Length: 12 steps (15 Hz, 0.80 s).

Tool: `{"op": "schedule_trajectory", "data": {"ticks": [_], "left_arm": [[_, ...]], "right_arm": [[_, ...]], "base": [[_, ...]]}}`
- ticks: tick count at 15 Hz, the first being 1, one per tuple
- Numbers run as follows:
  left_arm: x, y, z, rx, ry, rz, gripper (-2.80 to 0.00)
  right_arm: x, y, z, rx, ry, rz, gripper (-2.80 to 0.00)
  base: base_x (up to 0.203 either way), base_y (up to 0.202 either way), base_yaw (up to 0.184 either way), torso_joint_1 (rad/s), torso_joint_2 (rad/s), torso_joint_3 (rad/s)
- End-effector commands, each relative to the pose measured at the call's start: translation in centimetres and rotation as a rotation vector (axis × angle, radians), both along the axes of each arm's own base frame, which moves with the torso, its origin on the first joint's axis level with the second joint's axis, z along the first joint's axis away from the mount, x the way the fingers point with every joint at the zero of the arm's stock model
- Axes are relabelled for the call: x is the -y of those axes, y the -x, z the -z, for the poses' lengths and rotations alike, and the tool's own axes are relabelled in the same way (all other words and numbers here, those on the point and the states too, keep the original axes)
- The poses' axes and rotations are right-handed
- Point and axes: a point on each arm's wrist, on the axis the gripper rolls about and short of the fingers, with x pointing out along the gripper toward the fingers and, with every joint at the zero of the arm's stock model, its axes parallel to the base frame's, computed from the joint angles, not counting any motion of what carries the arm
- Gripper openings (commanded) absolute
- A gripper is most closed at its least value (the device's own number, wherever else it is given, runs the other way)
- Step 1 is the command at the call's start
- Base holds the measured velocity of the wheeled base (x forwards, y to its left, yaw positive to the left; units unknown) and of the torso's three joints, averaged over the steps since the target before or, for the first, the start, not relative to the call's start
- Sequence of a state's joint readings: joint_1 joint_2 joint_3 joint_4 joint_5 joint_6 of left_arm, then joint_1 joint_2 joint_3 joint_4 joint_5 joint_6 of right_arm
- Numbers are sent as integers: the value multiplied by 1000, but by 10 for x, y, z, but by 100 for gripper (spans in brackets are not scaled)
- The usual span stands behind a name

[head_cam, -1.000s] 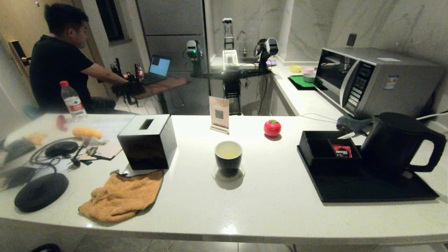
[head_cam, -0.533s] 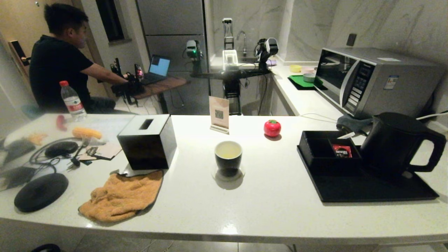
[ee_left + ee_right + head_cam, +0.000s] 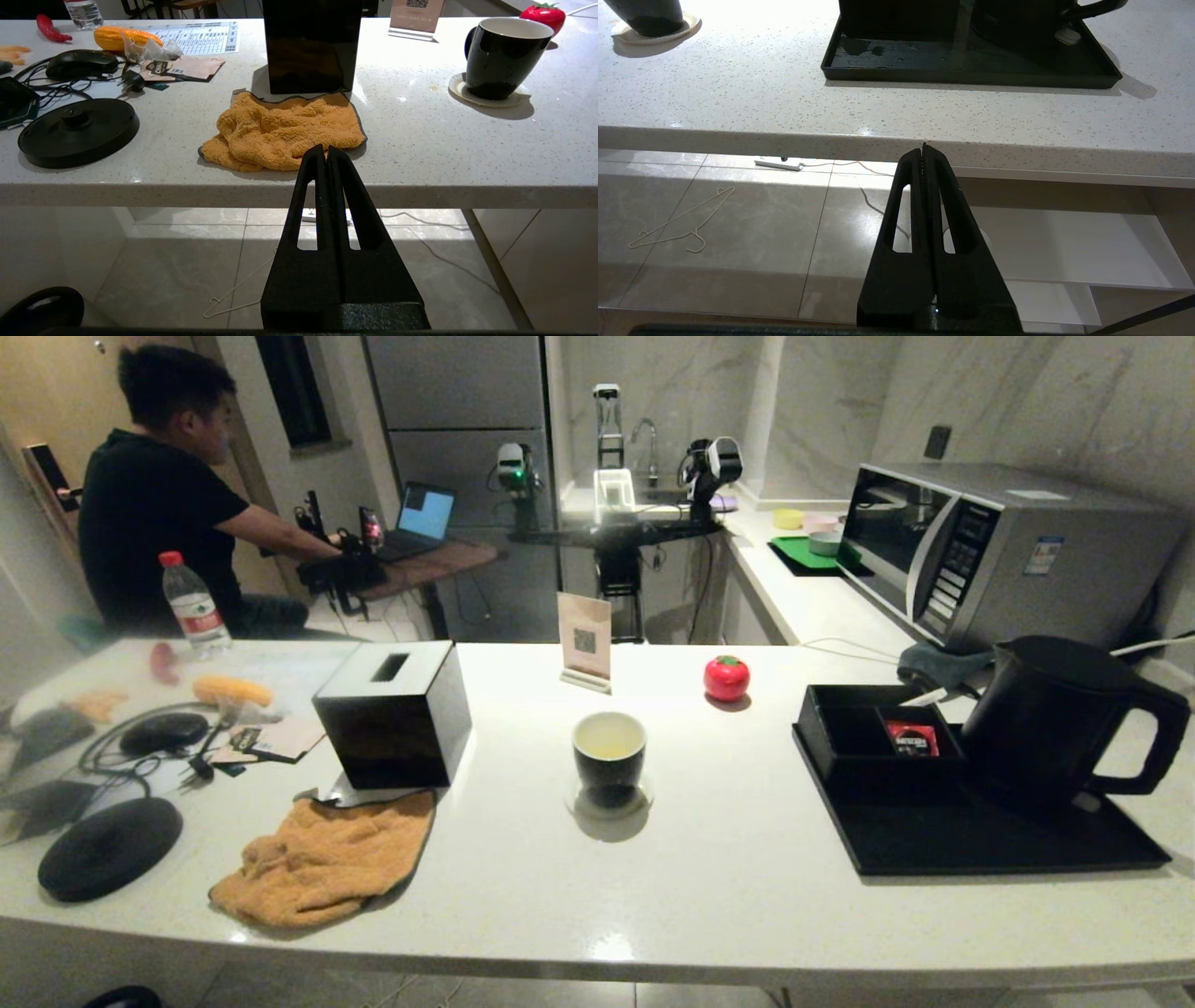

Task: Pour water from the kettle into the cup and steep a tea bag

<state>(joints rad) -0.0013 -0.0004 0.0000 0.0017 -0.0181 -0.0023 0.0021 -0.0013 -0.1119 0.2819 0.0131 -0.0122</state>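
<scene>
The matte black kettle [image 3: 1060,719] stands on a black tray [image 3: 980,845] at the counter's right, handle pointing right; its base shows in the right wrist view [image 3: 1017,23]. The black cup [image 3: 609,751], white inside with pale liquid, sits on a small saucer mid-counter and appears in the left wrist view [image 3: 502,56]. No tea bag shows in any view. My left gripper [image 3: 326,148] is shut and empty, low in front of the counter edge near the orange cloth. My right gripper [image 3: 923,148] is shut and empty, below the counter edge before the tray. Neither arm shows in the head view.
A black square box [image 3: 397,709] and an orange cloth [image 3: 322,859] lie left of the cup. A black round base [image 3: 110,847], cables and a mouse crowd the far left. A red sachet [image 3: 913,737] sits in the tray's organiser. A tomato-shaped object [image 3: 726,677] and microwave [image 3: 990,546] stand behind.
</scene>
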Motion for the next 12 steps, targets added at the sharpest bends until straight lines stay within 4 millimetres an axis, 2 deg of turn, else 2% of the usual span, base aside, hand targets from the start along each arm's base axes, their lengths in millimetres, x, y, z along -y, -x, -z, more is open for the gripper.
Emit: {"op": "schedule_trajectory", "data": {"ticks": [1,12], "left_arm": [[0,0,0,0,1,1,-280],[0,0,0,0,1,-1,-280]], "right_arm": [[0,0,0,-3,0,-2,-280],[0,0,0,-3,0,-2,-280]], "base": [[0,0,0,0,0,0],[0,0,0,0,0,0]]}}
